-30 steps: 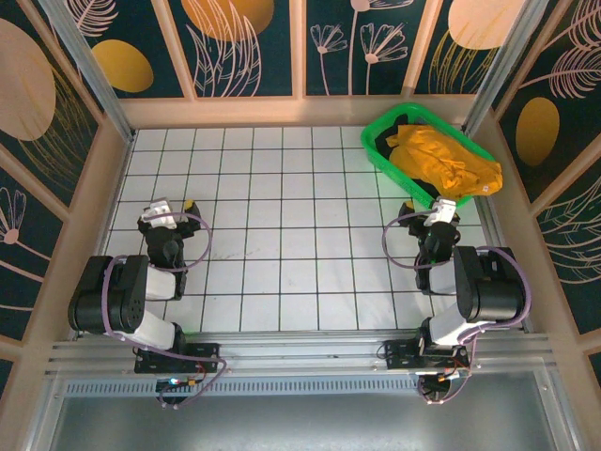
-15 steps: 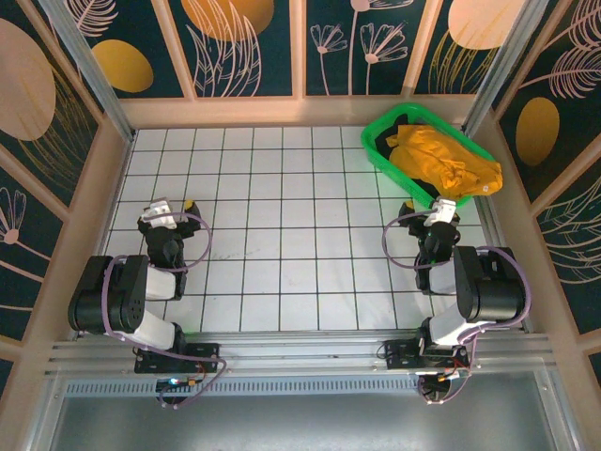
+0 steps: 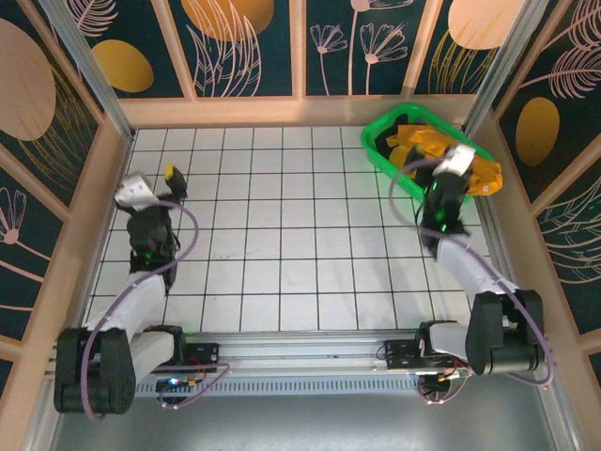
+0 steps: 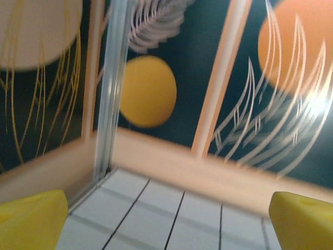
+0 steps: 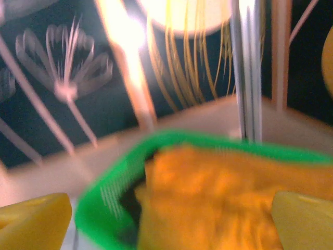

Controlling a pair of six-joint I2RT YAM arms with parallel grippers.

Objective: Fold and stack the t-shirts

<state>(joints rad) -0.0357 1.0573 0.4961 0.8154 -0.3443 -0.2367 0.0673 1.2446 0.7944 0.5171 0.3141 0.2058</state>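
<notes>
the left arm (image 3: 143,252) reaches up the left side of the white gridded table (image 3: 282,235), and the left gripper (image 4: 167,225) faces the far left corner of the patterned wall (image 4: 171,62). its two yellow fingers (image 4: 31,221) stand wide apart at the edges of the wrist view, with nothing between them but bare table. the right arm (image 3: 453,256) stretches up the right side to the green basket (image 3: 377,141) in the far right corner. the right gripper (image 5: 169,223) hangs just over the basket's near rim, spread just as wide and holding nothing. the orange-yellow t-shirt (image 3: 484,174) lies crumpled in the basket, heaped above the rim and spilling a little over its right side. in the right wrist view a patch of dark cloth (image 5: 133,202) shows under the shirt at the basket's corner, too blurred to tell more.
</notes>
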